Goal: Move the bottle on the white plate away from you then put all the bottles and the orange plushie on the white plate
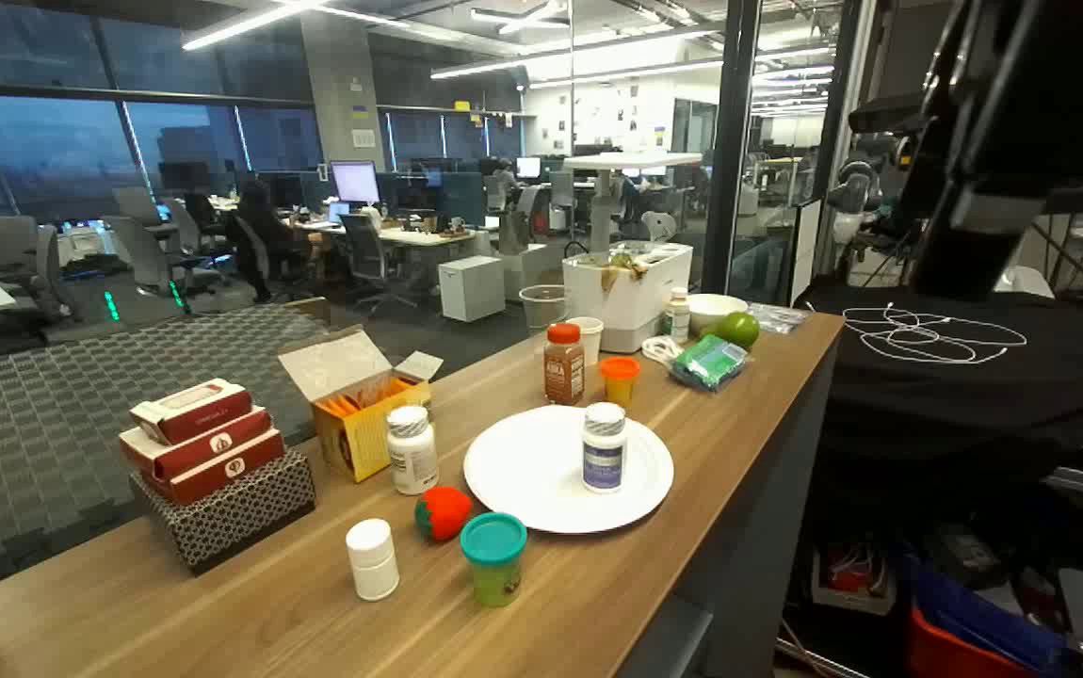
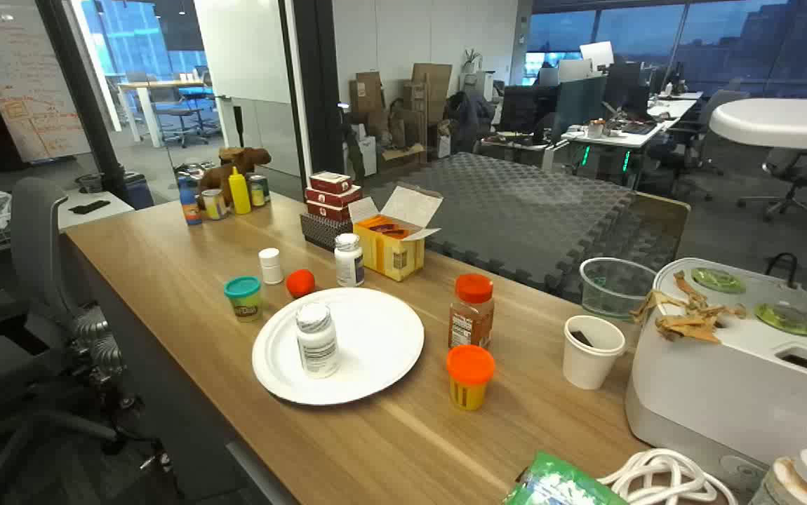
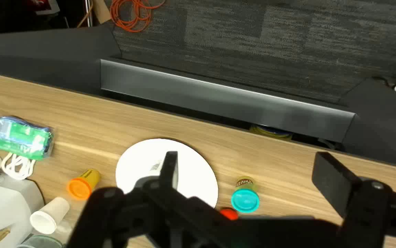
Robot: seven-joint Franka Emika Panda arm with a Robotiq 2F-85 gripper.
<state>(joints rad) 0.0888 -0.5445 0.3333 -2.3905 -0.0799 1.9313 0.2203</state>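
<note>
The white plate (image 1: 523,471) lies on the wooden counter. On it stands the bottle (image 1: 604,450), white with a purple label. Around the plate are a white bottle (image 2: 349,261), a smaller plain white bottle (image 2: 271,266), an amber bottle (image 1: 564,367) with a red cap and a green tub (image 1: 494,565) with a teal lid. The orange plushie (image 1: 444,513) sits between the white bottles and the tub. In the wrist view my gripper (image 3: 248,168) hangs open high above the counter, nothing between its fingers. One finger covers part of the plate and its bottle; the plushie is partly hidden.
A yellow tub (image 2: 470,379) with an orange lid stands by the amber bottle. Behind are an open yellow box (image 2: 395,245), stacked red boxes (image 1: 202,443), a paper cup (image 2: 591,354) and a white planter (image 2: 726,393). A green packet (image 1: 709,363) lies near the counter's edge.
</note>
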